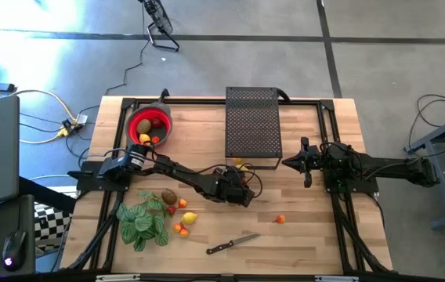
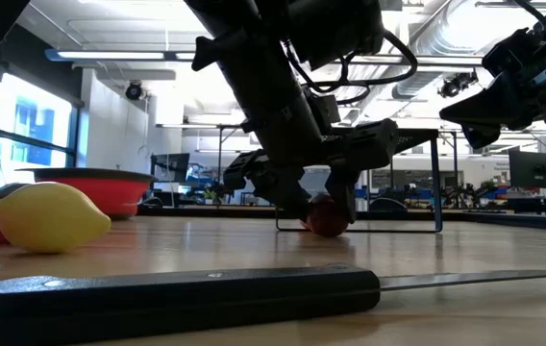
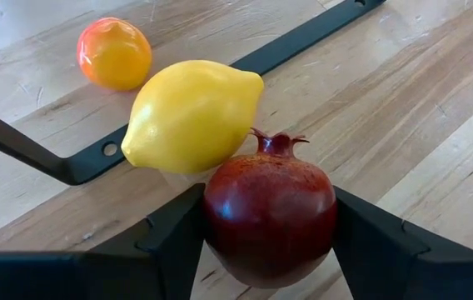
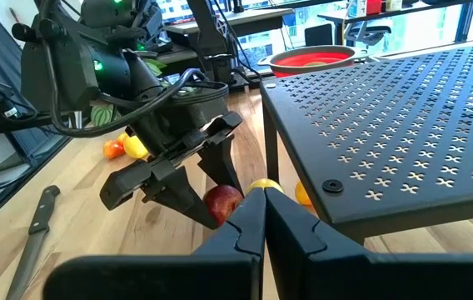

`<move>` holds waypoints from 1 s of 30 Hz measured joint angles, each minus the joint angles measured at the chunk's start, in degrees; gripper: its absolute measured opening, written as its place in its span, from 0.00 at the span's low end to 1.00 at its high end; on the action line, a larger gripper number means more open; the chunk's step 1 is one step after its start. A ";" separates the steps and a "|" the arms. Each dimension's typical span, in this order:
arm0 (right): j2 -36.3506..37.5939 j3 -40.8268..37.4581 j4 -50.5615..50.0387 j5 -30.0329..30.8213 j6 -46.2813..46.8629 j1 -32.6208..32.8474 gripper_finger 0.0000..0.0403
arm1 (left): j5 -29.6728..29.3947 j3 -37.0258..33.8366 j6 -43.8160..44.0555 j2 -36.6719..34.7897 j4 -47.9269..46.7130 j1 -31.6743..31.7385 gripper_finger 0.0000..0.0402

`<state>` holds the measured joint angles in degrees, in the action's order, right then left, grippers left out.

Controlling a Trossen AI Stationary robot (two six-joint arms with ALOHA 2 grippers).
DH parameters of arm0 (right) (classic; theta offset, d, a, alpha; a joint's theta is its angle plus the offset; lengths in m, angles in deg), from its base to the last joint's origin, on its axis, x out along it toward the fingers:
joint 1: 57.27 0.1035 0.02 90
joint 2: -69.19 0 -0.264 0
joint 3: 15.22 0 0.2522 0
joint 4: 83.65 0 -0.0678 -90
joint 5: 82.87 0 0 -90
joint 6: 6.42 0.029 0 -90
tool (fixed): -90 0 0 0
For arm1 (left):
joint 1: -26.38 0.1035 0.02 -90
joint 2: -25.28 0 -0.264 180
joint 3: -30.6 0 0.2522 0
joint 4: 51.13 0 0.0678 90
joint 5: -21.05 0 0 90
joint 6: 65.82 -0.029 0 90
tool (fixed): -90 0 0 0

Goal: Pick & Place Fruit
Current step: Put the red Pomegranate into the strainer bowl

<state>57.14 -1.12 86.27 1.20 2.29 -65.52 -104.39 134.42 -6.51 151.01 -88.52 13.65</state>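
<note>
Your left gripper is down at the table's middle, just in front of the black perforated stand, with its two fingers pinching a dark red pomegranate-like fruit across its widest part, the crown pointing away from the wrist. In the low view the fruit appears to rest on the wood. A yellow lemon touches or nearly touches it on the far side, and a small orange fruit lies beyond the stand's foot bar. Judgement: the skin looks smooth and glossy, the body round and rigid, so expect it to be light but inclined to roll or squirt out if the pads sit off the equator; the present hold across the belly is the right place. Lift straight to avoid nudging the lemon. The red bowl sits at the table's far left corner. Your right gripper waits on the right side, fingers pressed together, holding nothing.
</note>
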 joint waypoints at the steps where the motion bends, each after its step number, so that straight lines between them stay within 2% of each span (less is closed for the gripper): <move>1: 0.00 0.00 0.00 0.00 0.01 0.00 0.00 | 0.00 0.00 -0.01 0.00 0.00 0.00 0.56; 10: -0.01 -0.02 -0.01 0.00 0.00 0.00 0.00 | 1.11 0.00 -2.32 -1.08 -0.85 -0.07 0.56; 22: 0.00 -0.02 0.31 0.00 0.00 0.00 0.00 | 3.52 0.07 -5.49 -10.59 -8.23 -2.85 0.56; 30: 0.09 0.00 0.38 -0.02 0.01 0.00 0.00 | 4.58 0.07 -3.96 -18.28 -16.51 -4.99 0.56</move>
<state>57.23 -1.12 86.65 1.18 2.30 -65.52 -99.81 134.48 -10.47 132.73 -105.03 8.66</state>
